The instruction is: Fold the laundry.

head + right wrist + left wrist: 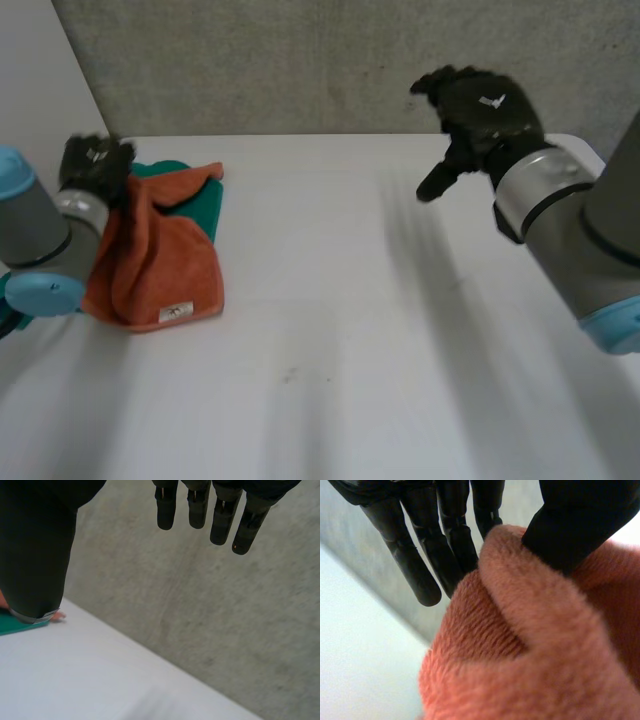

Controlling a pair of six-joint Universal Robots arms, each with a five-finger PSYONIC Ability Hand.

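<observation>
Head view puts the orange towel (160, 262) at the far left of the white table (360, 340). It is a thick, fuzzy terry piece bunched into a rough triangle, with a small white label (175, 312) at its near edge. Its upper part is drawn up to the left hand (95, 163). A flat green cloth (203, 200) lies under it, showing along the far and right sides of the towel.

In the left wrist view the thumb (580, 525) presses down on a rounded fold of the orange pile. The straight fingers (415, 565) stand against the back of that fold, so the towel is pinched between them.

The right hand (482, 108) hangs above the far right of the table, well apart from both cloths. Its fingers are loosely spread and it grips nothing.

The table is smooth and bare from the towel's right edge across to the right side and all along the near side. A rough, speckled grey wall (300, 60) closes off the far edge just behind the cloths.
</observation>
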